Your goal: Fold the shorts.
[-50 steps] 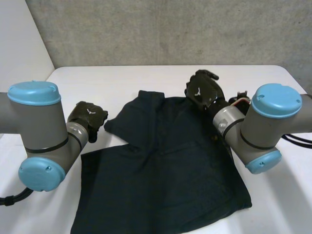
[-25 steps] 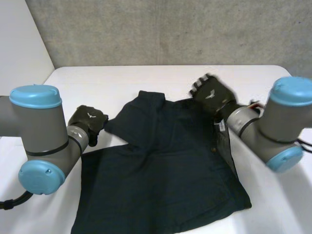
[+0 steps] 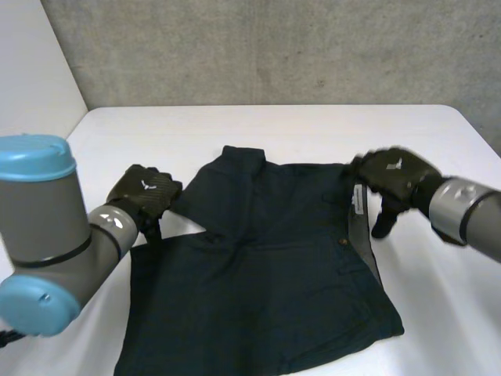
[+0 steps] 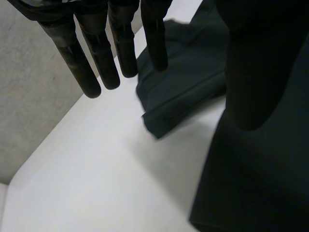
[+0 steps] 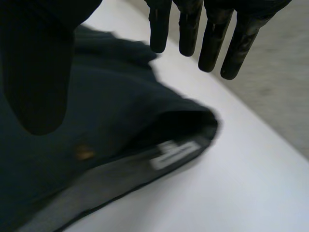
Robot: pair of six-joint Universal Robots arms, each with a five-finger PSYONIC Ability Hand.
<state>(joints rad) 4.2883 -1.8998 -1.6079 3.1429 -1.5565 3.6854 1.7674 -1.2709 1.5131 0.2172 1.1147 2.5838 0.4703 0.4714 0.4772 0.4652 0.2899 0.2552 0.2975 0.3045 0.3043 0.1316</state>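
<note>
While dark navy shorts (image 3: pixel 258 266) lie spread and wrinkled on white table (image 3: pixel 274 129), mid to near edge, one flap sits folded over at cloth's left side. Grey-lined waistband (image 3: pixel 362 235) w/ white label (image 3: pixel 354 200) turned out along right side. L hand (image 3: pixel 145 192) just beside folded flap, fingers (image 4: pixel 96 58) straight, released, nothing held; thumb over cloth. R hand (image 3: pixel 395 176) just beside waistband, over table, fingers (image 5: pixel 212 34) straight, apart, empty. Grey wall (image 3: pixel 274 47) behind far edge.
</note>
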